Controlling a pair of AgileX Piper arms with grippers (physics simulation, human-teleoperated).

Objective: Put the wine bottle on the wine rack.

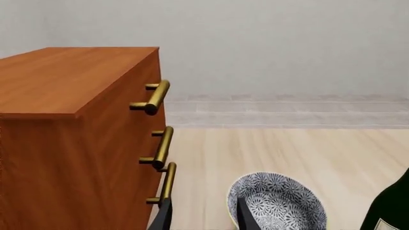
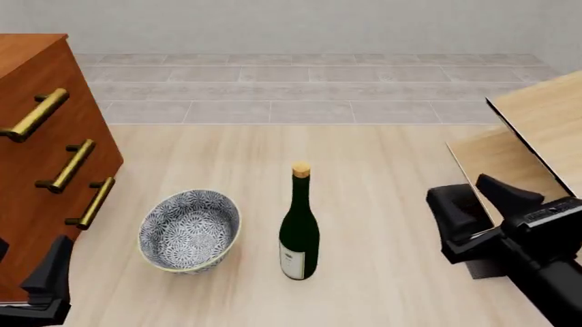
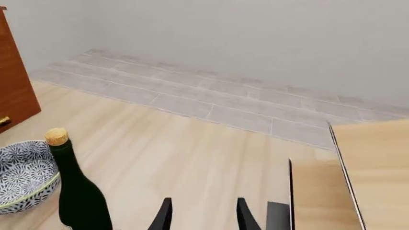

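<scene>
Hovering empty at the right of the front frame, jaws parted: right gripper point(image 2: 473, 221), beside the wine rack point(image 2: 536, 129) at the right edge. Standing upright at lower centre, long axis vertical, cork up: wine bottle point(image 2: 299, 228), well to the left of that gripper, untouched. Nearer by a little, judging from this view; approach from the side across open tabletop likely. Sitting low at the bottom left corner, also parted and empty: left gripper point(image 2: 41, 283), left of the patterned bowl point(image 2: 189, 230), under the reddish cabinet point(image 2: 41, 150).
</scene>
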